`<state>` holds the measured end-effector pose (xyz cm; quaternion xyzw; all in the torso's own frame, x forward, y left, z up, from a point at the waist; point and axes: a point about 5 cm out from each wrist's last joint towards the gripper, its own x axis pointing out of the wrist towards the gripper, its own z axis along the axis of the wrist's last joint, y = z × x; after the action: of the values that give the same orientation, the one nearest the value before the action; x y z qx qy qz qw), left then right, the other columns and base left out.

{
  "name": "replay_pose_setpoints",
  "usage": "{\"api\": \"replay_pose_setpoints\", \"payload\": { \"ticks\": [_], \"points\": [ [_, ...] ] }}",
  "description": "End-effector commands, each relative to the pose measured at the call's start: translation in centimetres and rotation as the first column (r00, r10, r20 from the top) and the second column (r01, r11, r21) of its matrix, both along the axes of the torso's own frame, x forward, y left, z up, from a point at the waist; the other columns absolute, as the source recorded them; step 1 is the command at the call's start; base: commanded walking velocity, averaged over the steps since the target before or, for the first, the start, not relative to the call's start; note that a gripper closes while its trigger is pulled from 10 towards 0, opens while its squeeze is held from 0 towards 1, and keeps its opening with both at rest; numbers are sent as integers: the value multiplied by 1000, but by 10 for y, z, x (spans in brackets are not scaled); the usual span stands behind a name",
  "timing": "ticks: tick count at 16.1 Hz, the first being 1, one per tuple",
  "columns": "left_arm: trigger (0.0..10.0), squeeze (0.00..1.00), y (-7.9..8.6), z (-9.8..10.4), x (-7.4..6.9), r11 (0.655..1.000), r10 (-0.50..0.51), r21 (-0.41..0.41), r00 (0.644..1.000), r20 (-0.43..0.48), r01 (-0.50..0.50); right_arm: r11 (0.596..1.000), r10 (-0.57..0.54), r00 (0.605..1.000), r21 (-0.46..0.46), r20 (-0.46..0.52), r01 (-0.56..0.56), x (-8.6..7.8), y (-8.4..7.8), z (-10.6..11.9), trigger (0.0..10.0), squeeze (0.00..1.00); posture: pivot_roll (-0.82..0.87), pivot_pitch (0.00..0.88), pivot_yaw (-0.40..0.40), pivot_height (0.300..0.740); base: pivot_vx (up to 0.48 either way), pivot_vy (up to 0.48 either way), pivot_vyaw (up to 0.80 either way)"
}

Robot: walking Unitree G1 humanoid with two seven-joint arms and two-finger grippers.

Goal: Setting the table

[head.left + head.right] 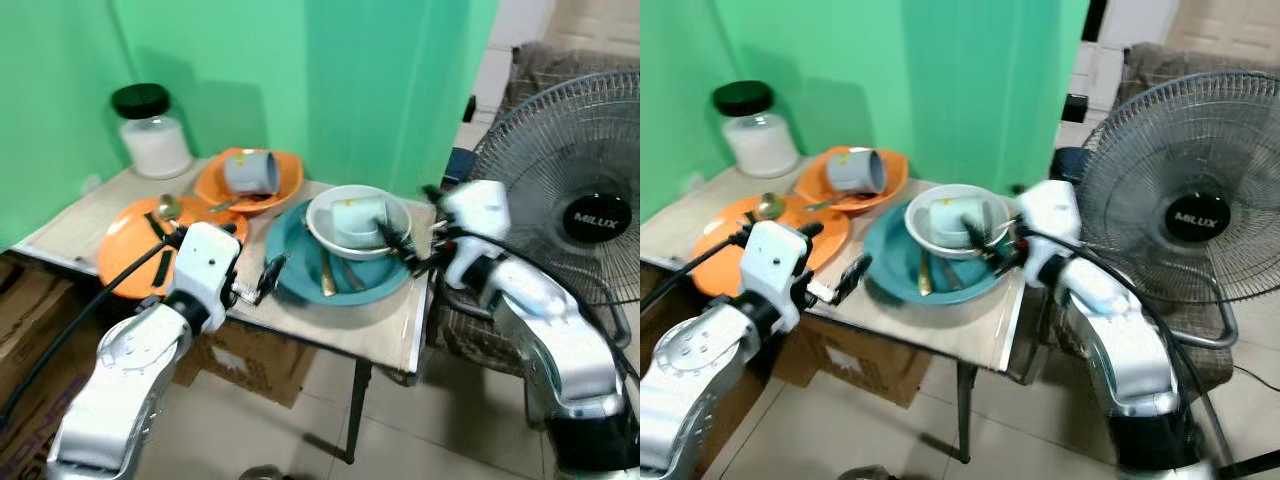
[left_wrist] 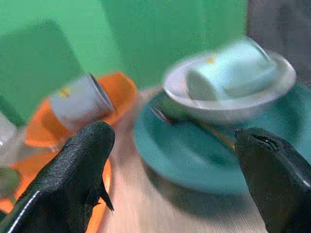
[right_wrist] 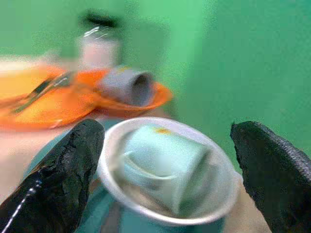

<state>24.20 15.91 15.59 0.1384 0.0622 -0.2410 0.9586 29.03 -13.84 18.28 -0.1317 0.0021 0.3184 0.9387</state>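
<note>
A teal plate (image 1: pixel 300 270) lies near the table's front edge and carries a white bowl (image 1: pixel 325 225). A pale mint cup (image 1: pixel 355 215) lies on its side in the bowl, and a gold spoon (image 1: pixel 327 275) rests on the plate beside it. My left gripper (image 1: pixel 267 275) is open at the plate's near-left rim, with nothing between its fingers (image 2: pixel 82 165). My right gripper (image 1: pixel 400 248) is open at the bowl's right rim; its fingers (image 3: pixel 63 184) stand either side of the bowl (image 3: pixel 214 204) and cup (image 3: pixel 165 160). Behind, an orange bowl (image 1: pixel 285 180) holds a grey cup (image 1: pixel 250 172) on its side.
An orange plate (image 1: pixel 125 255) with a spoon (image 1: pixel 167 208) and fork sits at the left. A black-lidded jar (image 1: pixel 152 132) stands at the back left by the green backdrop. A standing fan (image 1: pixel 585 200) is close on the right. Cardboard boxes (image 1: pixel 250 365) lie under the table.
</note>
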Motion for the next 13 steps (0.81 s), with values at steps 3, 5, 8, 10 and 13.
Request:
{"api": "replay_pose_setpoints", "payload": {
  "ticks": [3, 5, 8, 10, 13],
  "points": [
    [10000, 239, -1, 0, -6, 991, -123, 36, 990, -70, 126, 980, 96, 995, -173, 1, -95, 12, 0, 6, 10000, 0, 132, 0, 18, 740, 0, 0, 0],
    [10000, 0, 2, 1, -12, 979, -194, 39, 974, -113, 199, 949, 119, 993, -294, -3, -114, 28, -2, 12, 10000, 0, 134, 0, 15, 740, 0, 0, 0],
    [10000, 0, 5, 5, -10, 984, -166, 51, 982, -95, 171, 929, 96, 995, -361, 16, -84, 48, 2, 18, 10000, 0, 144, 0, 0, 740, 0, 0, 0],
    [10000, 0, 8, 13, 1, 998, -45, 35, 999, -23, 46, 980, 4, 999, -200, 49, 6, 54, 4, 20, 10000, 0, 159, 0, -19, 740, 0, 0, 0],
    [10000, 0, 8, 19, 9, 993, 117, -28, 992, 55, -116, 980, -168, 983, 100, -69, 174, 33, -5, -1, 10000, 0, 151, 0, -17, 740, 0, 0, 0]
  ]
}}
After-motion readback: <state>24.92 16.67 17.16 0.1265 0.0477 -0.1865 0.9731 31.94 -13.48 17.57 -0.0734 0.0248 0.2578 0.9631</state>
